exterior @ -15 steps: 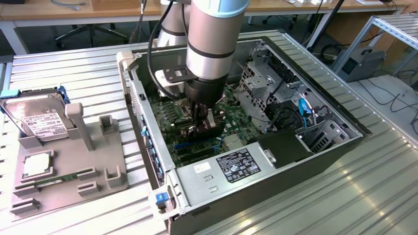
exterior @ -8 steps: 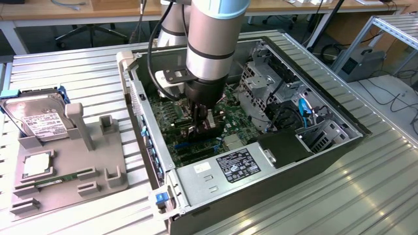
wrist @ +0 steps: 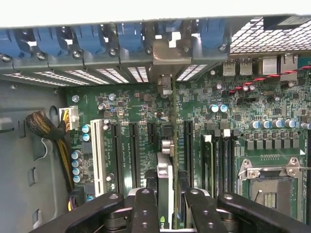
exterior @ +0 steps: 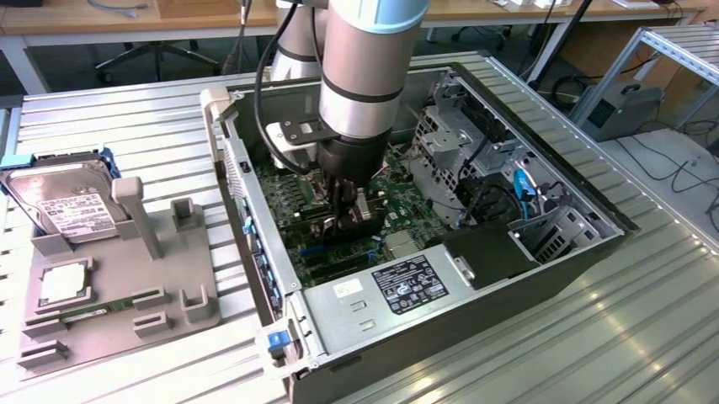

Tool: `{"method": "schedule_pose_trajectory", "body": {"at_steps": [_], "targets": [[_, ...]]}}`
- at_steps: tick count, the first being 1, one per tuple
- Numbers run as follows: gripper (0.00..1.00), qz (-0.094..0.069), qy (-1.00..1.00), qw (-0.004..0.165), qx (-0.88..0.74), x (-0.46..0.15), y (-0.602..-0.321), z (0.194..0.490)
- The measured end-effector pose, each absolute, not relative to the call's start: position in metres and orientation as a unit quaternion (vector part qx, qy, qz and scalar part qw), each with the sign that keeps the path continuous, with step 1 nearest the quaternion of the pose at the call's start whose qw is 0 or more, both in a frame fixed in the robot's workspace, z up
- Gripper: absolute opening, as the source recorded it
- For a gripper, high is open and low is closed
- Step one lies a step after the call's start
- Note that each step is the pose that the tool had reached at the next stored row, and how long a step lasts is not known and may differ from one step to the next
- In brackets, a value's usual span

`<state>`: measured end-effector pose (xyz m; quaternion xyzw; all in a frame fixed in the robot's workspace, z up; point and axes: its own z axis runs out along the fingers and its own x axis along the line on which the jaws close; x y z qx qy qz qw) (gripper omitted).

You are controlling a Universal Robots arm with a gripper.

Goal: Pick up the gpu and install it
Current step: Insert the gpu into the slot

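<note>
The arm (exterior: pixel 359 76) reaches straight down, wrist vertical. Its pincer (exterior: pixel 350 220) points downward, black fingers (wrist: pixel 146 211) partly closed, clamped on either side of the gpu (wrist: pixel 165 194) held edge-on.

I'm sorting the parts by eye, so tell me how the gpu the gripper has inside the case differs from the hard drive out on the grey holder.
The gpu is a thin card held on edge between the gripper fingers, down over the motherboard slots; the hard drive is a boxy silver block with a white label. The gpu sits inside the open computer case, the hard drive outside it, leaning in the grey holder, untouched. Both are computer parts.
</note>
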<state>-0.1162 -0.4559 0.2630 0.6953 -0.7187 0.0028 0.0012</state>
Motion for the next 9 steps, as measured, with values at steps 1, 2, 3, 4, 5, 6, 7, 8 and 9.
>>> {"method": "schedule_pose_trajectory", "body": {"at_steps": [1, 2, 3, 4, 5, 6, 7, 8, 9], "targets": [[0.27, 0.003, -0.717, 0.001, 0.697, -0.1162, -0.4559, 0.2630], [0.27, 0.002, -0.716, 0.001, 0.698, -0.1162, -0.4559, 0.2630], [0.27, 0.002, -0.715, 0.001, 0.699, -0.1162, -0.4559, 0.2629], [0.27, 0.002, -0.715, 0.000, 0.700, -0.1162, -0.4559, 0.2628], [0.27, 0.002, -0.715, 0.000, 0.700, -0.1162, -0.4559, 0.2628], [0.27, 0.001, -0.715, 0.000, 0.700, -0.1162, -0.4557, 0.2627], [0.27, 0.001, -0.715, 0.000, 0.700, -0.1162, -0.4556, 0.2627], [0.27, 0.001, -0.714, -0.001, 0.700, -0.1161, -0.4553, 0.2627], [0.27, 0.001, -0.715, -0.001, 0.700, -0.1161, -0.4548, 0.2627]]}}
